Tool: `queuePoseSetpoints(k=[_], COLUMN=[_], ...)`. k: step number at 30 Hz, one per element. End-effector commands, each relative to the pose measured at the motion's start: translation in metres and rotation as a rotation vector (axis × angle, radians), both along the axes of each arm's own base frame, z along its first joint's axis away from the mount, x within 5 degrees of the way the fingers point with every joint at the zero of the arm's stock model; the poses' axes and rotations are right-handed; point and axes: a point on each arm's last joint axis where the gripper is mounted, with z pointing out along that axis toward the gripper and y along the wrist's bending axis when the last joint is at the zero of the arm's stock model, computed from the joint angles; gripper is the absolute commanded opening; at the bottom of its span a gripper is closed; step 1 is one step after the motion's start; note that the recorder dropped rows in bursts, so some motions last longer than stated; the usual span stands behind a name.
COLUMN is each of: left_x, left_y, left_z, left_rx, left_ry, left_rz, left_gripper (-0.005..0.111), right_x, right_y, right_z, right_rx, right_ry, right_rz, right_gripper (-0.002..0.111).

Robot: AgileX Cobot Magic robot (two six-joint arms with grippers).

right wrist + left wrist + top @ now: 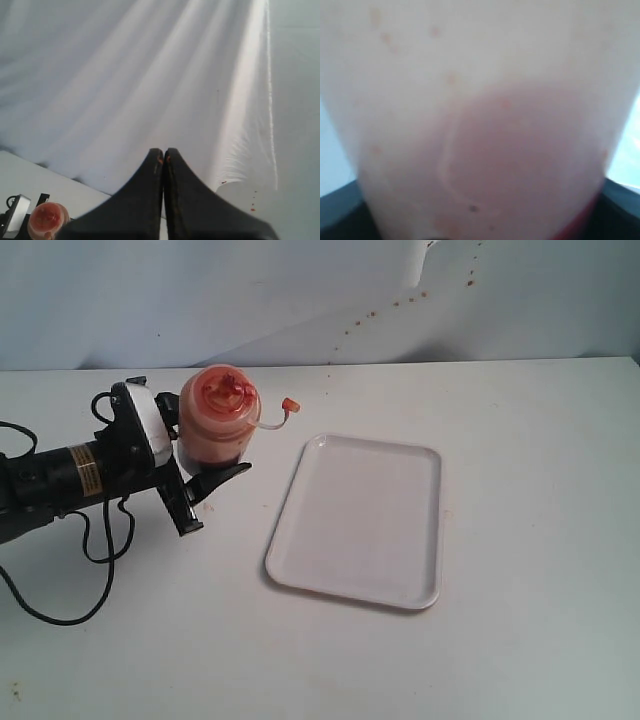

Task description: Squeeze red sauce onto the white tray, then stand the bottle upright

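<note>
The left gripper [205, 483] pinches the bottle [218, 420], nozzle up, left of the white tray [360, 520]; red sauce [212, 445] smears its inside; the right gripper [163, 160] has its fingers pressed together

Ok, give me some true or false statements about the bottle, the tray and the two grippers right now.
The left gripper grips the bottle. True.
Red sauce lies on the white tray. False: no sauce shows on it.
The bottle stands on the tray. False: it is beside the tray, apart from it.
The right gripper is shut. True.
The bottle's cap is off the nozzle. True.
</note>
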Motion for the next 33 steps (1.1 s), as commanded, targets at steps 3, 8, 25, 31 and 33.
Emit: queuePoseSetpoints(k=[3,8,25,31,33], left_x=[0.002,0.002,0.015,0.033,0.037], left_y=[-0.003,-0.003,-0.029,-0.031,-0.03], left_z=[0.011,0.011,0.015,0.033,0.036], left_rx=[-0.046,-0.019,0.229,0.335,0.382], left_ry=[-0.047,-0.078,-0.344,-0.505,-0.551], left_rz=[0.003,-0.012,0.236,0.285,0.299], left_gripper=[0.0,0.0,0.0,0.0,0.0], right_x=[0.057,0.106,0.208,0.231,0.236], right_y=[0.026,0.048,0.087,0.09,0.093], right_z=[-0.005,-0.026,-0.114,-0.129,-0.138], right_rx=[-0.042,-0.051,-0.052,-0.012,-0.042], right_ry=[0.112,0.225,0.437,0.324,0.334], right_rz=[0.018,0.019,-0.044,-0.106,-0.105], right_gripper=[0.0,0.0,0.0,0.0,0.0])
